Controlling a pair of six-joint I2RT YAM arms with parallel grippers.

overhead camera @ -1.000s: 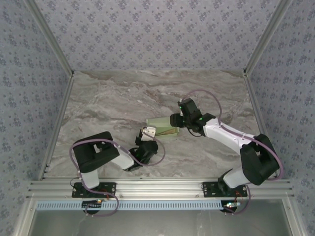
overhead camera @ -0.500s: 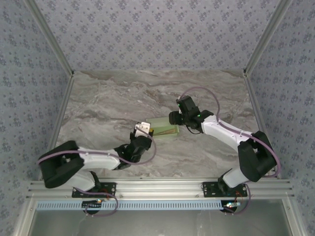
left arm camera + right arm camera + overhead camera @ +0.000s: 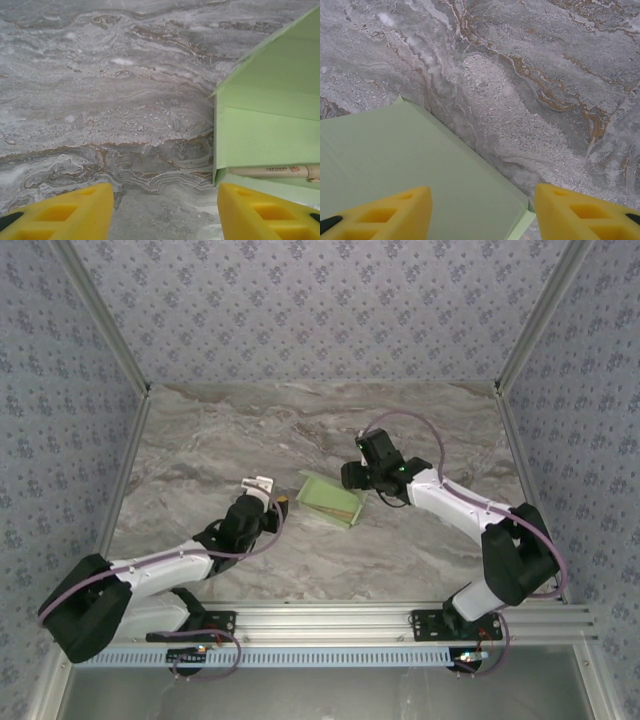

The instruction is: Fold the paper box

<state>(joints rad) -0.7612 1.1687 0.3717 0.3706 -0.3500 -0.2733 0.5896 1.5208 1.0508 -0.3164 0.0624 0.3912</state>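
Note:
The paper box (image 3: 331,498) is a pale green, flat rectangular box lying on the marble table just right of centre. My left gripper (image 3: 283,504) is above the table just left of the box, open, with bare marble between its yellow fingers (image 3: 65,212). In the left wrist view, my left gripper (image 3: 165,215) has the paper box's (image 3: 270,115) open end just ahead of its right finger. My right gripper (image 3: 349,478) hovers at the box's far right corner. In the right wrist view my right gripper (image 3: 482,215) is open over the paper box's (image 3: 395,160) top face and corner.
A thin tan stick (image 3: 280,171) lies in the open end of the box, by the left gripper's right finger. Patterned walls (image 3: 320,310) close off the table at the back and both sides. Bare marble (image 3: 220,440) spreads to the left and behind the box.
The left arm has stretched out and swung left, drawing its gripper back from the box and opening it. The box now lies free and slightly turned. The right gripper has hardly moved.

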